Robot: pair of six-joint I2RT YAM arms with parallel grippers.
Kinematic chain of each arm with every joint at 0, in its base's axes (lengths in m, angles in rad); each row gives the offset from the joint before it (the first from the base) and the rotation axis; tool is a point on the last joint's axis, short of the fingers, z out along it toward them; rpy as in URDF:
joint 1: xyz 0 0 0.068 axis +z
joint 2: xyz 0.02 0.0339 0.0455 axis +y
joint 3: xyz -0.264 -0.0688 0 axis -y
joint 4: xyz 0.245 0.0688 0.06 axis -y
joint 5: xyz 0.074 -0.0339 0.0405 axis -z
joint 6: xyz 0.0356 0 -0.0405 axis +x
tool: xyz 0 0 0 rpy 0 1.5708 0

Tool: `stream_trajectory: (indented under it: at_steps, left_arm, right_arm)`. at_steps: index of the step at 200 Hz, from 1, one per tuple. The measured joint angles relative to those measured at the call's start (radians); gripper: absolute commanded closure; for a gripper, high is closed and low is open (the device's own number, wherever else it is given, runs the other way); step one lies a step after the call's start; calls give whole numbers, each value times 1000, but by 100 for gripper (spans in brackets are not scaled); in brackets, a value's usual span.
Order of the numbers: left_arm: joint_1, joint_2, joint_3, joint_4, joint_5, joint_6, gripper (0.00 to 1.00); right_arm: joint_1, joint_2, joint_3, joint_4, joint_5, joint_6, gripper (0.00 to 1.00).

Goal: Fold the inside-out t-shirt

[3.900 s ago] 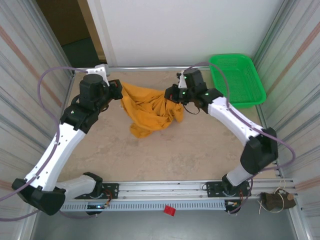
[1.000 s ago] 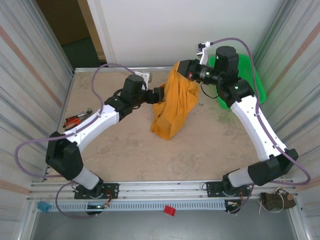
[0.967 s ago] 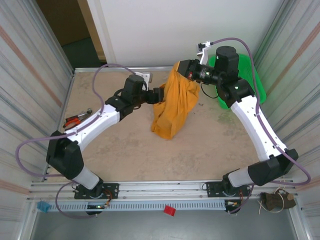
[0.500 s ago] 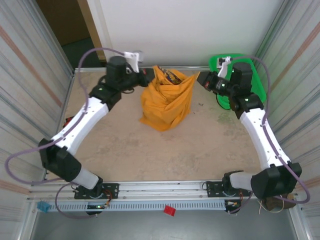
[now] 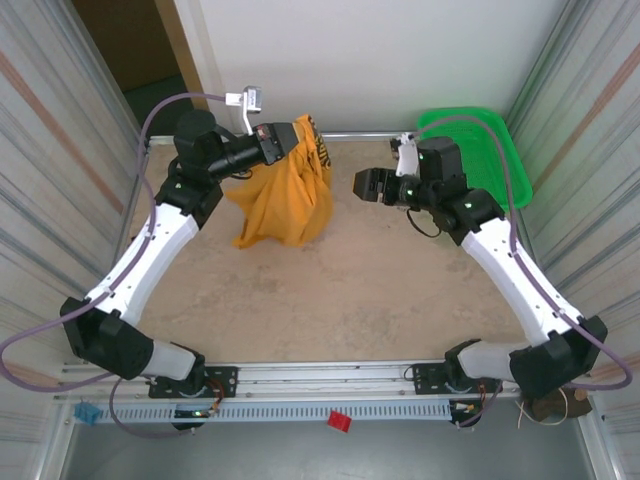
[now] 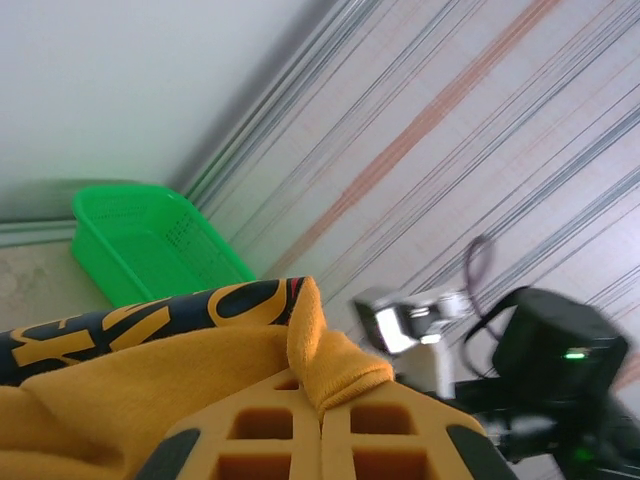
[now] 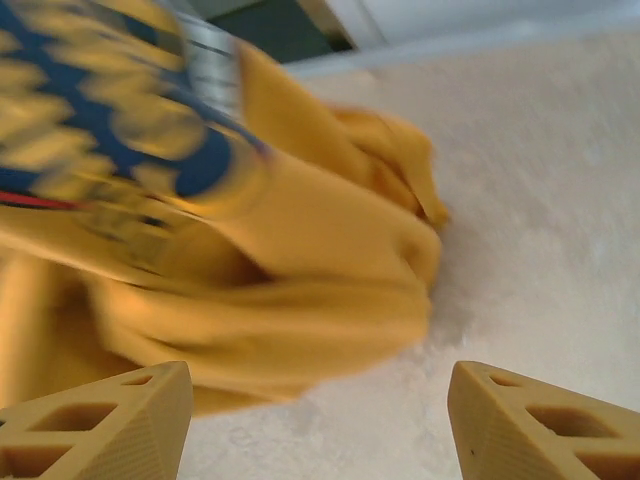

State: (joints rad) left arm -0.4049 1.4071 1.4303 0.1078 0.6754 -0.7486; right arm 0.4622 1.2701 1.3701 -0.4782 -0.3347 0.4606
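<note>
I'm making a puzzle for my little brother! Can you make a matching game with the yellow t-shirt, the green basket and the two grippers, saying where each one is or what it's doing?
Things:
1. t-shirt
2. green basket
3. left gripper
4. right gripper

Place or state:
A. open, holding nothing
B. at the far right corner of the table
C. hanging in a bunch from a gripper
D. shut on a fold of cloth

Pairs: 1-C, 2-B, 3-D, 4-A
</note>
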Motion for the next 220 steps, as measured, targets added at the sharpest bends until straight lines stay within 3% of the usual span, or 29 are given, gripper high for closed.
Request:
stream_trajectory:
  at_steps: [45,63,101,130,181,209,220]
  left_arm:
    - [-1,2,-13,2,24,-32,100]
    - [-5,2,-13,3,28,-40,100]
    - [-16,2,-16,3,35,-43,100]
    - [-14,-3,-44,2,28,-42,100]
    - [71,18,-92,-6,14,-42,100]
    - [69,83,-63,-4,77,-28,100]
    - [63,103,-48,3,93,-27,100]
  right_arm:
    - [120,53,108,6,18,-104,35]
    - [143,102,125,9,28,-119,42]
    - [113,178,149,16,40,-132,100]
    - [42,179,171,14,-24,-125,100]
    - [-77,71,172,6,-319,-132,100]
    - [-101,13,166,50,-441,-123,100]
    - [-105,8,151,67,-460,-106,84]
